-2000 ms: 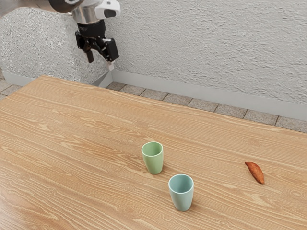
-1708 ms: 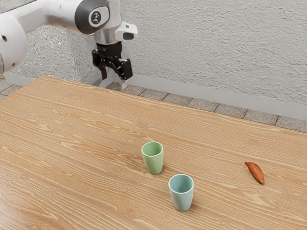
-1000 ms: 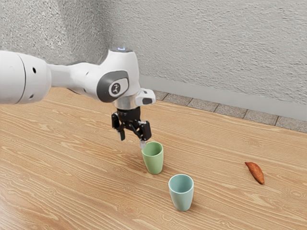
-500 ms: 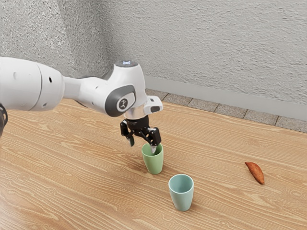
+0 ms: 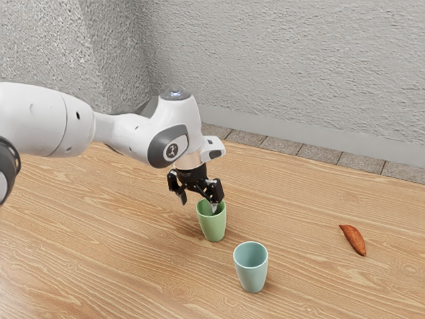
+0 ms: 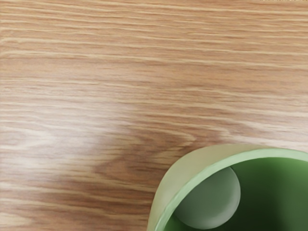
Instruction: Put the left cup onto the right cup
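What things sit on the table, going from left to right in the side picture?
green cup → blue cup → small orange-brown thing

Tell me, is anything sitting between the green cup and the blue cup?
No. In the exterior view, just bare wooden table lies between the green cup and the blue cup; they stand apart.

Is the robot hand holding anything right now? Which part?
Nothing yet. The gripper is open at the green cup: one finger dips inside the rim, and the other hangs outside, apart from the wall.
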